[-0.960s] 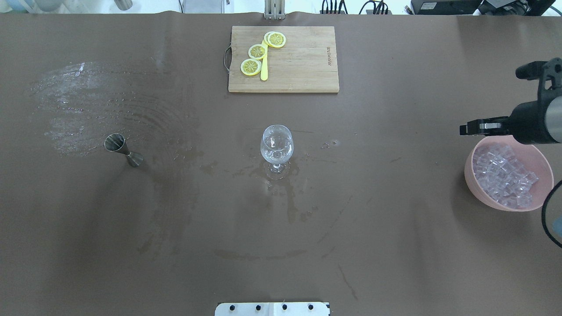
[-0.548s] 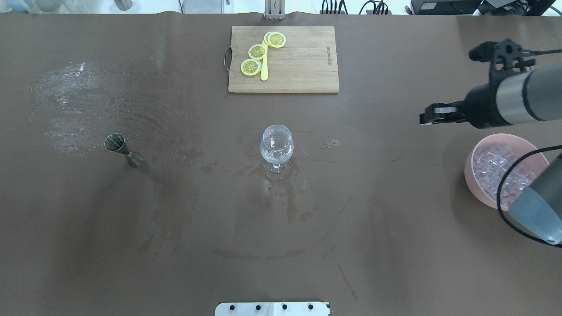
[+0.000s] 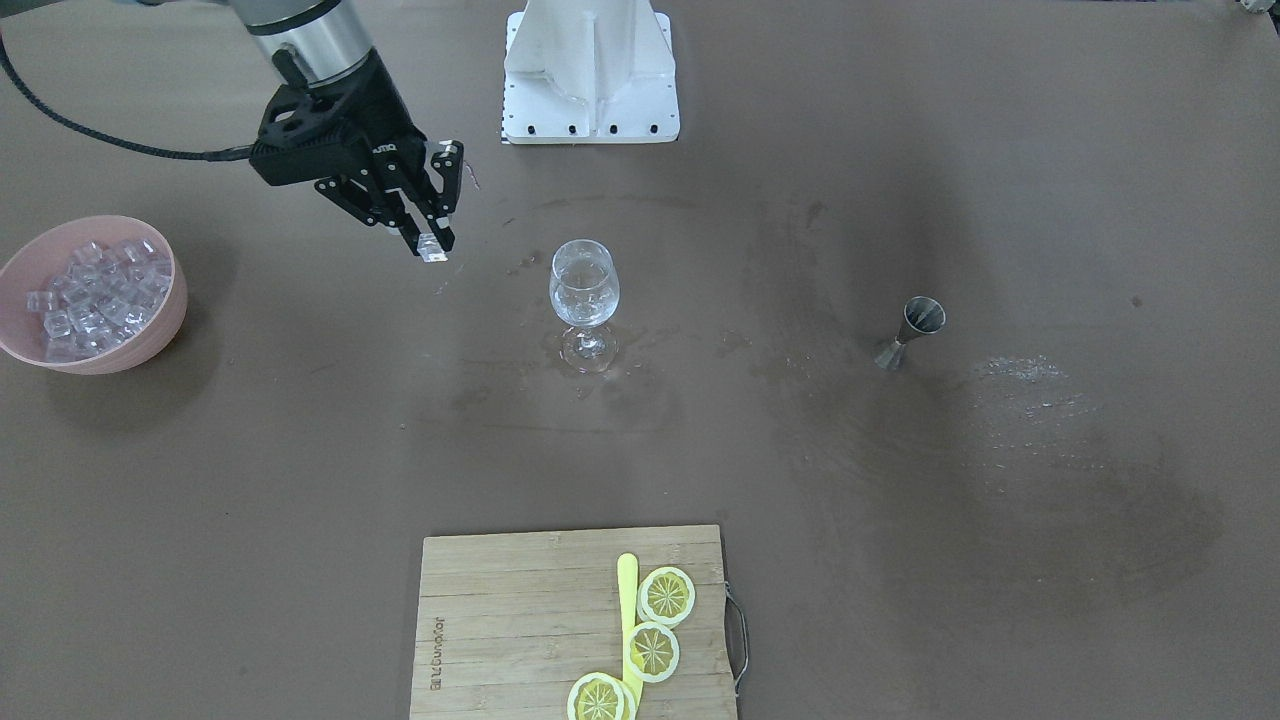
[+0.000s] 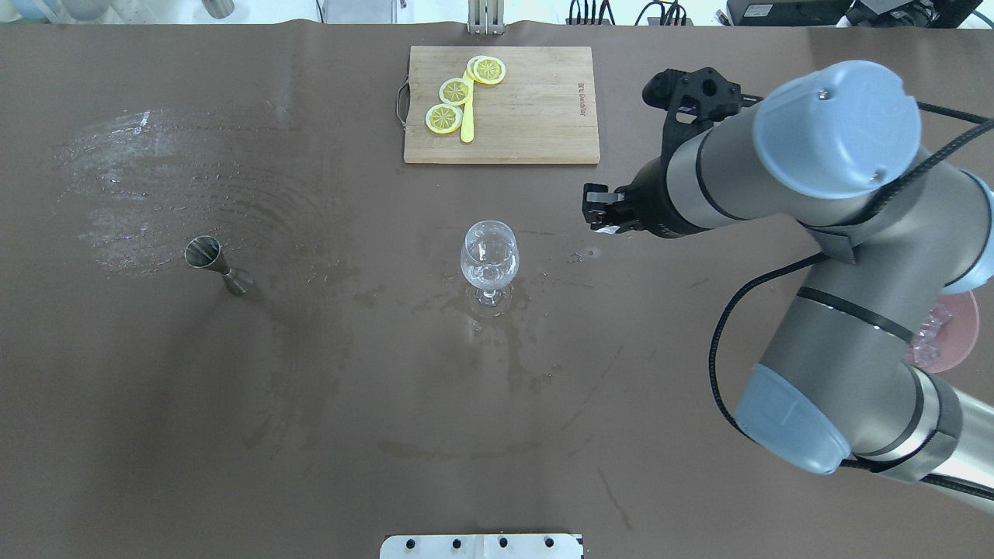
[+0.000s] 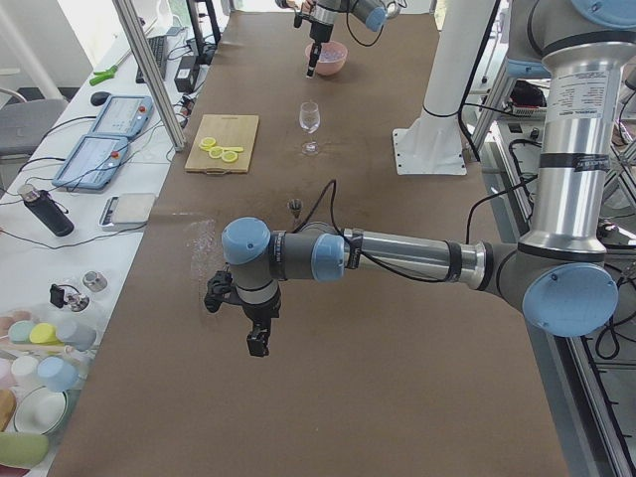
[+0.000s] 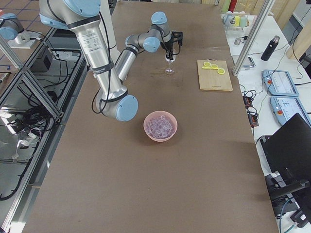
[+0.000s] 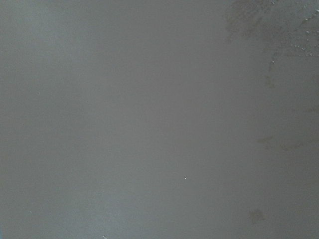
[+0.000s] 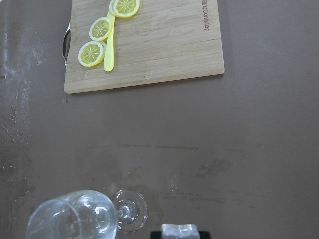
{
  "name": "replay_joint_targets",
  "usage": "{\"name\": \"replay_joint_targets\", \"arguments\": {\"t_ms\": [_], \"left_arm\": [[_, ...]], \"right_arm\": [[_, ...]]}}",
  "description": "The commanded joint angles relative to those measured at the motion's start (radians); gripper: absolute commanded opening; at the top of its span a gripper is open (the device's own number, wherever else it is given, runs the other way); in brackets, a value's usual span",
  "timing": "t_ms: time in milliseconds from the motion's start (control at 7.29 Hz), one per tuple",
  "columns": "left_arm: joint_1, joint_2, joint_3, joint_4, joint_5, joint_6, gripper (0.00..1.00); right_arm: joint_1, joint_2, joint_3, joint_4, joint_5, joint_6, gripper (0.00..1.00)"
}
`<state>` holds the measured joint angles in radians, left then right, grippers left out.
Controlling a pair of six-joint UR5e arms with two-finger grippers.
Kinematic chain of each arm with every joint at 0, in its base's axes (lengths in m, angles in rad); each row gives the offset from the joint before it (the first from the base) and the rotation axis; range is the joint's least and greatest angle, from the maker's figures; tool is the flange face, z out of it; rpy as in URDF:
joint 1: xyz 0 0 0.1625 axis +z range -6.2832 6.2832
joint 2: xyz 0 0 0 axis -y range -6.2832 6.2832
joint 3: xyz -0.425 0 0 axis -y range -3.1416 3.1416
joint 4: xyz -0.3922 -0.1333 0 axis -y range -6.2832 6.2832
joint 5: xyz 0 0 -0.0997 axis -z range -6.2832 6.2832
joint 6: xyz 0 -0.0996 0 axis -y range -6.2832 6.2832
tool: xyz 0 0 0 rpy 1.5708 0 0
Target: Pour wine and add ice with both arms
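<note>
The right arm (image 4: pixel 776 155) reaches from the right end of the bench (image 4: pixel 388 435) toward its middle. Its fingers (image 3: pixel 420 228) are pinched on one ice cube (image 3: pixel 433 248), which hangs beside the wine glass (image 3: pixel 583 285) at mid-bench and not yet over it. The step looks like a carry-and-drop. It is best to centre the cube above the glass mouth, bring it low without touching the rim, and only then part the fingers, since a stemmed glass tips easily and a slick cube may bounce out. The left arm (image 5: pixel 397 256) hangs near the bench's left end, and I cannot tell whether its fingers (image 5: pixel 255 343) are apart or together. Counted: two arms, one cutting board (image 3: pixel 520 620) at the edge opposite the robot, one pink bowl (image 3: pixel 110 362) at the right end holding the ice (image 3: pixel 95 300), one glass, one jigger (image 3: pixel 912 330), at least three lemon slices (image 3: pixel 667 595), and many cubes.
</note>
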<state>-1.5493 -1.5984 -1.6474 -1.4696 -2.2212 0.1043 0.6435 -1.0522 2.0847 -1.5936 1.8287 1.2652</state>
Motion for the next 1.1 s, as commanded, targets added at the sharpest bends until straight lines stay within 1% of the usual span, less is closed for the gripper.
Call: {"name": "replay_joint_targets", "arguments": {"t_ms": [0,137,274,548,686,823,960], "left_arm": [[0.000,0.003,-0.002,0.000,0.000,0.000,0.98],[0.000,0.003,-0.002,0.000,0.000,0.000,0.98],[0.000,0.003,0.000,0.000,0.000,0.000,0.98],[0.000,0.003,0.000,0.000,0.000,0.000,0.98],[0.000,0.003,0.000,0.000,0.000,0.000,0.98],[0.000,0.003,0.001,0.000,0.000,0.000,0.98],[0.000,0.003,0.001,0.000,0.000,0.000,0.98]], "right_arm": [[-0.057,0.087,-0.011,-0.089,-0.069,0.043,0.00],[-0.068,0.142,-0.021,-0.165,-0.089,0.048,0.00],[-0.080,0.197,-0.052,-0.213,-0.107,0.060,0.00],[-0.093,0.303,-0.182,-0.216,-0.137,0.089,0.00],[-0.113,0.328,-0.208,-0.233,-0.149,0.103,0.00],[-0.137,0.337,-0.209,-0.271,-0.175,0.103,0.00],[-0.148,0.337,-0.212,-0.279,-0.187,0.103,0.00]]}}
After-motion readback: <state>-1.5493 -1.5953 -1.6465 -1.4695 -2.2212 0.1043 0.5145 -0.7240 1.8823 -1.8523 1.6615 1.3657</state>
